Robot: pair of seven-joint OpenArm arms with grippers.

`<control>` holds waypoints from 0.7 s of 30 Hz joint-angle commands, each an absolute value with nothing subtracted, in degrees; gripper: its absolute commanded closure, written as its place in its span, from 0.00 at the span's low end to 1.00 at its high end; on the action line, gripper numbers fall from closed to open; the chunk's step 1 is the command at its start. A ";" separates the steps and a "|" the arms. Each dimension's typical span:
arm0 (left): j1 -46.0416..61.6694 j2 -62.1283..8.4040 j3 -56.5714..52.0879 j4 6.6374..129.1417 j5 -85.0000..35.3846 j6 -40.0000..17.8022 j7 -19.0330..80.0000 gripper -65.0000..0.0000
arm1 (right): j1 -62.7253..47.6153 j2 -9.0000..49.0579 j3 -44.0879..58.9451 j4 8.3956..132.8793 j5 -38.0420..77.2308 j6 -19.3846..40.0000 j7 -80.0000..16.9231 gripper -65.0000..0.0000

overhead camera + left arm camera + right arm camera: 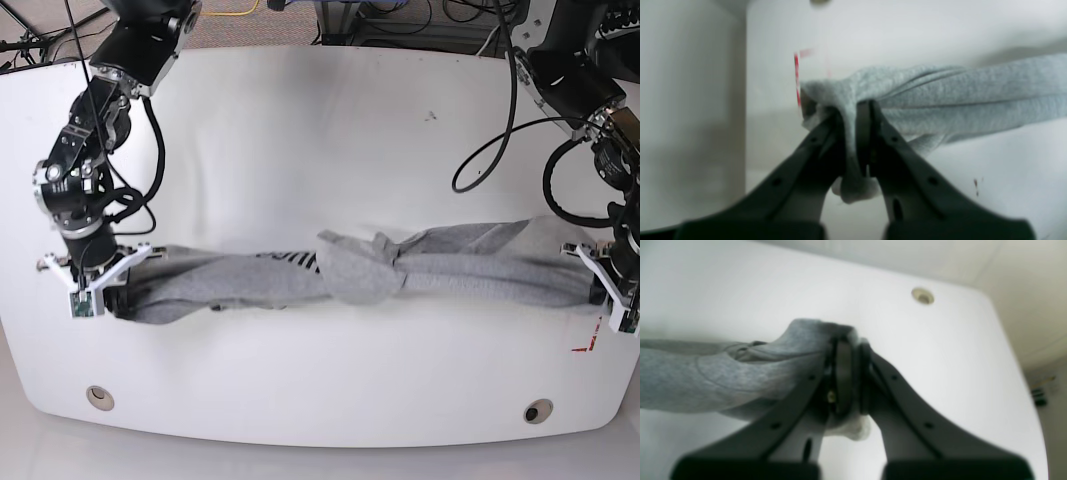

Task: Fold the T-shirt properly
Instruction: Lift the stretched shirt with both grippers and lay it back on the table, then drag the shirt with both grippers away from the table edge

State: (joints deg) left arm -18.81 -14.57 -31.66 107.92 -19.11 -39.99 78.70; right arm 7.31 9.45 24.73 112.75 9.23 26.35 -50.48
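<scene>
The light grey T-shirt (350, 275) hangs pulled out into a long bunched rope above the white table (300, 130), with a twisted lump near its middle and a bit of black print showing. On the base view's right, my left gripper (600, 285) is shut on one end of it. The left wrist view shows those jaws (857, 110) pinching a fold of the grey T-shirt (957, 96). On the base view's left, my right gripper (112, 290) is shut on the other end. In the right wrist view its jaws (850, 343) clamp the T-shirt cloth (740, 380).
A red tape mark (583, 347) sits near the front right edge, also seen as a red tape mark (796, 78) beside the left gripper. Two round holes (99, 397) (537, 411) lie along the front edge. A black cable (480, 150) loops over the table at back right.
</scene>
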 commanded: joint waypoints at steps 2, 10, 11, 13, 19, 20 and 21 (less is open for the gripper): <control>-14.46 -16.75 -33.54 109.23 -18.95 -40.00 77.23 1.00 | 0.13 8.84 26.42 114.15 9.80 26.15 -43.82 1.00; -5.93 -17.63 -36.79 109.32 -18.95 -40.00 77.23 1.00 | -11.03 5.49 28.00 113.98 9.80 26.15 -39.25 1.00; -4.88 -17.63 -37.05 109.32 -18.95 -40.00 77.23 1.00 | -12.18 5.23 28.00 113.98 9.80 26.15 -39.16 1.00; -2.59 -17.63 -37.67 109.41 -18.95 -40.00 77.23 1.00 | -14.11 4.79 28.09 113.98 9.80 26.15 -39.08 1.00; 4.00 -17.63 -39.08 109.41 -18.68 -40.00 77.23 1.00 | -18.33 4.35 28.00 113.89 9.80 26.15 -38.99 1.00; 4.79 -17.63 -39.08 109.41 -18.68 -40.00 77.23 1.00 | -18.77 4.18 27.91 113.89 9.80 26.15 -38.99 1.00; 5.93 -17.71 -39.16 109.41 -18.68 -40.00 77.23 1.00 | -19.47 3.74 27.91 113.89 9.80 26.15 -38.99 1.00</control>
State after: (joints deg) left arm 4.16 -16.56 -38.72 108.36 -18.85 -39.97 78.17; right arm -18.39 3.81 27.79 112.77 9.37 26.46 -40.71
